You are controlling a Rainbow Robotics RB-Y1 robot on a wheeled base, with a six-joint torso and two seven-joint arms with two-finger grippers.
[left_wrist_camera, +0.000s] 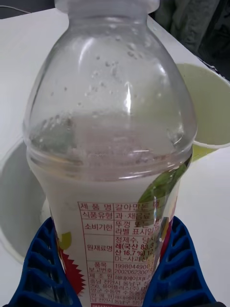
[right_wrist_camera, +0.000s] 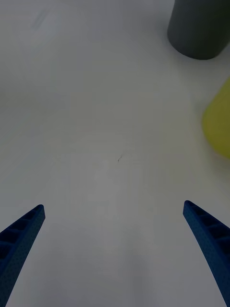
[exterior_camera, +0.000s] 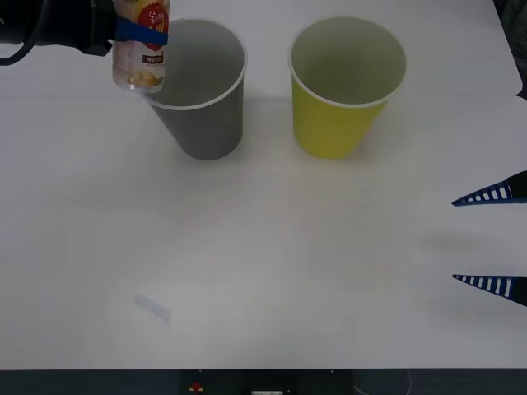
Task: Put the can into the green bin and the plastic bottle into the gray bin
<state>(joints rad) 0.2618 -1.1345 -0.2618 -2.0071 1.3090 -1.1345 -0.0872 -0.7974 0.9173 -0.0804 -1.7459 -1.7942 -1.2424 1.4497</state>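
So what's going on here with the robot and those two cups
The left gripper is shut on the plastic bottle and holds it in the air at the rim of the gray bin, on that bin's left side. The bottle is not yet inside. A yellow cup stands to the right of the gray bin. The right gripper waits open above the table at the right edge, holding nothing.

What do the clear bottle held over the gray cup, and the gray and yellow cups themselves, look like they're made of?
The small clear plastic bottle in the left gripper looks like glossy transparent plastic: it shows highlights and see-through walls, plus a printed label. The large gray bin and yellow cup look like matte coated paper, with thin rolled rims; that's a guess.
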